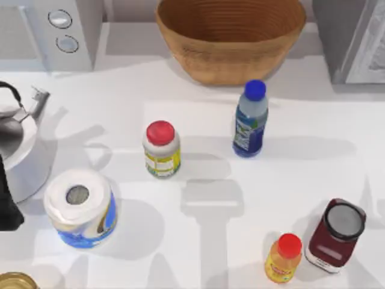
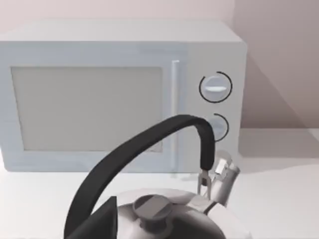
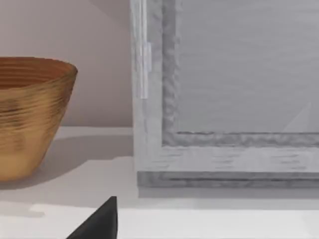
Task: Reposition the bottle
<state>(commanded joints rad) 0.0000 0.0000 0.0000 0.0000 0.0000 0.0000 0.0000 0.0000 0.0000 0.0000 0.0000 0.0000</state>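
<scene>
Well, over on the left of the white table [image 1: 198, 265] sits a polished steel kettle with a curved black handle [image 1: 15, 144], and behind it a pale grey microwave with two round dials [image 1: 60, 30]. The left wrist view looks across the kettle's lid toward that microwave, with a dark tip of the left gripper [image 2: 99, 224] poking in low down; whether its fingers are apart or together I cannot tell. In front of the kettle stands a white paper roll in a blue wrapper [image 1: 80, 206], and the rim of a brass-coloured tin [image 1: 15, 282] peeks in at the near left corner.

Next comes a white jar with a red lid and yellow label [image 1: 161, 149], upright. Behind the middle is a wide woven wicker basket [image 1: 230, 36]. Just in front of it and slightly right stands the slim clear plastic bottle with a blue cap and blue-green label [image 1: 250, 119], upright, well apart from the jar.

Toward the near right, a small orange bottle with a red cap [image 1: 284, 259] stands just beside a dark red jar with a black lid [image 1: 335, 235]. At the far right is a grey cabinet [image 1: 355, 39]. The right gripper [image 3: 99, 221] shows as a dark tip facing that cabinet; its fingers I cannot tell either.
</scene>
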